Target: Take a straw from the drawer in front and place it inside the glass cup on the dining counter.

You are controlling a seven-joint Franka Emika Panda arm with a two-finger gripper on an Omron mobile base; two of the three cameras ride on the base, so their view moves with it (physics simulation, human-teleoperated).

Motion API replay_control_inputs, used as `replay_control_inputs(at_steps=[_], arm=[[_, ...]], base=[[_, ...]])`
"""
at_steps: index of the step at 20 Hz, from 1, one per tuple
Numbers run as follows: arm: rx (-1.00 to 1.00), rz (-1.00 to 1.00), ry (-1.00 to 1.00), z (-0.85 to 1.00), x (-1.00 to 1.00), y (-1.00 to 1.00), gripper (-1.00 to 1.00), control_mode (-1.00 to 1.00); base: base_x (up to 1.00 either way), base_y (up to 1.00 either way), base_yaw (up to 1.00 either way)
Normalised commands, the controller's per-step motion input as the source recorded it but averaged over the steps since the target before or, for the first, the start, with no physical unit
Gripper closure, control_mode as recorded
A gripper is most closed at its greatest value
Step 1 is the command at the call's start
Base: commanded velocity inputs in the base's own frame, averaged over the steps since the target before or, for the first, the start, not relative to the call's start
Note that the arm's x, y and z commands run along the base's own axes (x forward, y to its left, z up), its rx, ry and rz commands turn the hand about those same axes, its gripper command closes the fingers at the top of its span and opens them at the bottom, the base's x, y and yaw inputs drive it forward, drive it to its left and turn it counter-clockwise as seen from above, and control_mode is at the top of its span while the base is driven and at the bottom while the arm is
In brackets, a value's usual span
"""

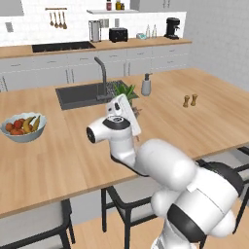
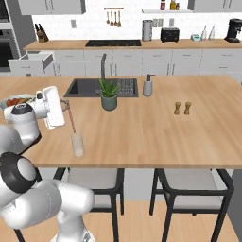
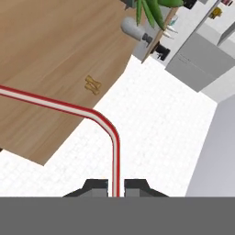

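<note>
My gripper [image 2: 63, 102] hovers over the near left part of the dining counter [image 2: 165, 132], shut on the red straw [image 2: 70, 118]. The straw slants down from the fingers, and its lower end meets the mouth of the glass cup [image 2: 77, 144], which stands upright near the counter's front edge. Whether the tip is inside the glass I cannot tell. In the hand view the straw [image 3: 114, 151] rises between the two fingertips [image 3: 97, 186], bends and runs off to the left over the wood. The grey drawer [image 2: 32, 63] stands pulled out at the far left of the back cabinets.
Behind the cup are a potted plant [image 2: 109, 94], the dark sink [image 2: 85, 88] with its tap [image 2: 103, 64] and a grey soap dispenser [image 2: 148, 86]. Two small shakers [image 2: 182, 108] stand to the right, a fruit bowl [image 1: 23, 126] to the left. Chairs [image 2: 189, 182] sit under the counter's front edge.
</note>
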Motion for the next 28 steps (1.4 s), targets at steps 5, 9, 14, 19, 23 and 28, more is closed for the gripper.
replay_control_inputs(at_steps=[5,9,14,19,23,28], arm=[[0.0,0.0,0.04,-0.25,0.33,0.0,1.0,-1.0],[0.0,0.0,0.07,-0.21,0.25,0.0,1.0,-1.0],[0.02,0.0,0.05,-0.18,0.19,0.0,1.0,-1.0],[0.01,0.0,0.0,-0.08,0.19,0.0,1.0,-1.0],[0.0,0.0,0.0,-0.01,-0.04,0.0,1.0,-1.0],[0.01,0.0,0.0,-0.03,-0.38,-0.01,1.0,-1.0]], base=[[0.0,0.0,0.0],[0.0,0.0,0.0],[0.0,0.0,0.0],[0.0,0.0,0.0],[0.0,0.0,0.0],[0.0,0.0,0.0]])
